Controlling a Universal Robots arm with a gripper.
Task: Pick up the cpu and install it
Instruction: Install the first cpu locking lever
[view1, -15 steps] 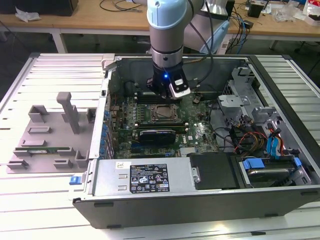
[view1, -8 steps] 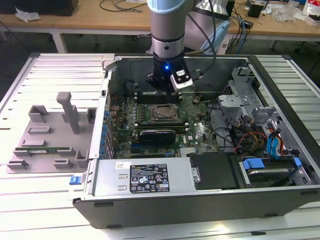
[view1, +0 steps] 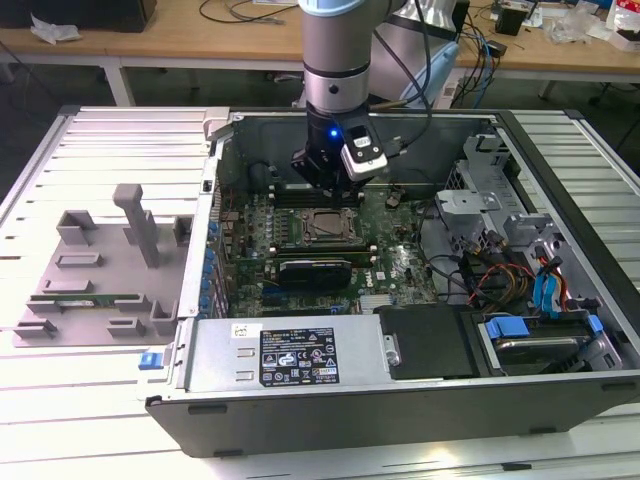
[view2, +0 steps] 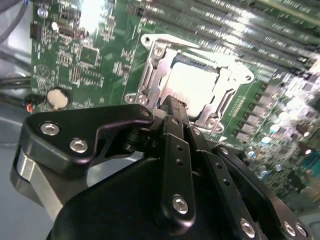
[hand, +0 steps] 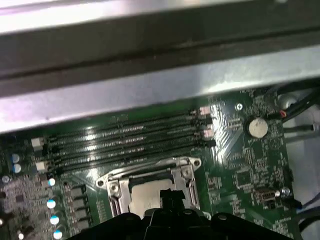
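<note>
I see my gripper (view2: 172, 107) hanging just above the CPU socket (view2: 192, 85), where the cpu (view2: 192, 82) lies inside the metal frame, and its fingers are shut.

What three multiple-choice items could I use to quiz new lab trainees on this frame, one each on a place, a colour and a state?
1. Where is the gripper?
A. Over the grey fixture plate outside the case
B. Inside the open computer case, above the socket
C. Over the blue-tabbed drive bay

2. What colour is the motherboard?
A. Green
B. Red
C. White

3. How does the cpu lie?
A. Standing on edge against the case wall
B. Lying on the fixture plate
C. Flat within the socket's metal frame

Answers: 1 B, the exterior view shows the arm reaching down into the case over the socket. 2 A, both wrist views show a green board. 3 C, the second wrist view shows its pale top flat inside the frame.
</note>
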